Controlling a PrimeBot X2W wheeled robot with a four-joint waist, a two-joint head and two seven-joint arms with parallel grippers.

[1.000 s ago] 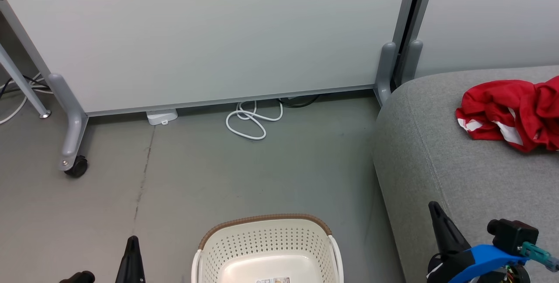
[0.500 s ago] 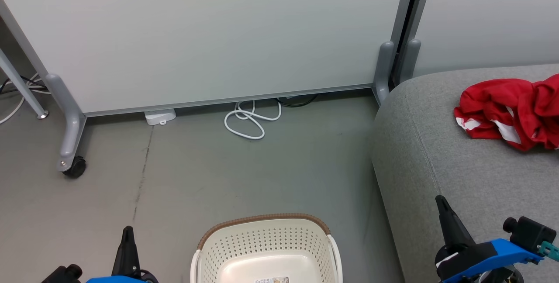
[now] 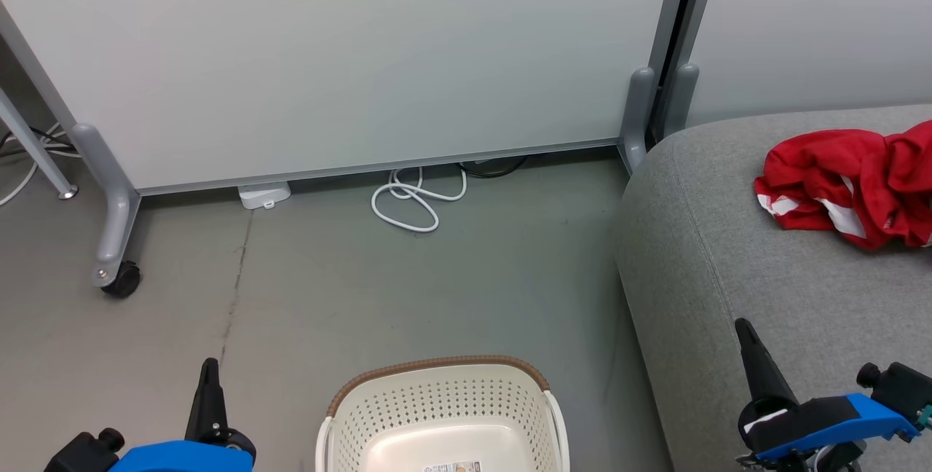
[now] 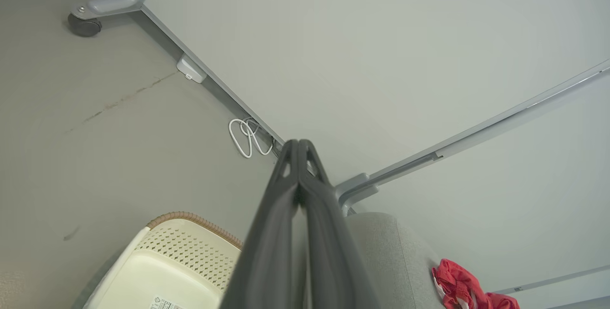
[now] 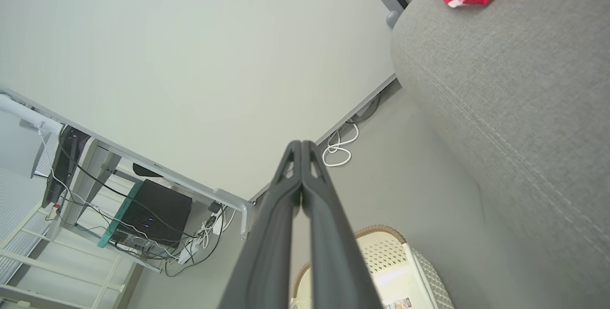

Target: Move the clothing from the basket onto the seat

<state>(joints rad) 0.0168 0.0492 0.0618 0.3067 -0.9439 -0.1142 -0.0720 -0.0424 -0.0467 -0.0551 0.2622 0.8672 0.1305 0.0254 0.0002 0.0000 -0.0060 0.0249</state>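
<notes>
Task looks done, or v. close to it. The clothing [image 3: 837, 184], bright red soft fabric w/ white stripes and panels, lies crumpled in a heap on the seat [image 3: 757, 290]. That's the big light grey upholstered sofa cushion at the right, and the heap is towards its far end. The heap runs off the right edge of the head view, so can't tell if it's one garment or two bunched together. Both wrist views show a red heap on the cushion as well.

The basket [image 3: 437, 368], cream-white perforated plastic w/ a brown woven-look rim, stands on the grey floor at near centre. It's near the seat's left side, w/ a strip of floor btw them. What shows of its inside is bare cream plastic w/ a small printed label [image 3: 453, 467] on the bottom, and no red in it. Its near part is cut off in the head view. The wrist views show a bit more of the bottom, also bare. Part of it is out of shot, so not 100% sure.

The left gripper [image 3: 209, 368] is at near left over the floor, left of the basket. Its two long dark fingers are pressed together, nothing btw them. The right gripper [image 3: 743, 328] is at near right, before the seat's near part. Its fingers are likewise together, holding nothing, well apart from the clothing.

What's left, prob.: nothing to carry, at most a look at the basket's hidden part.
</notes>
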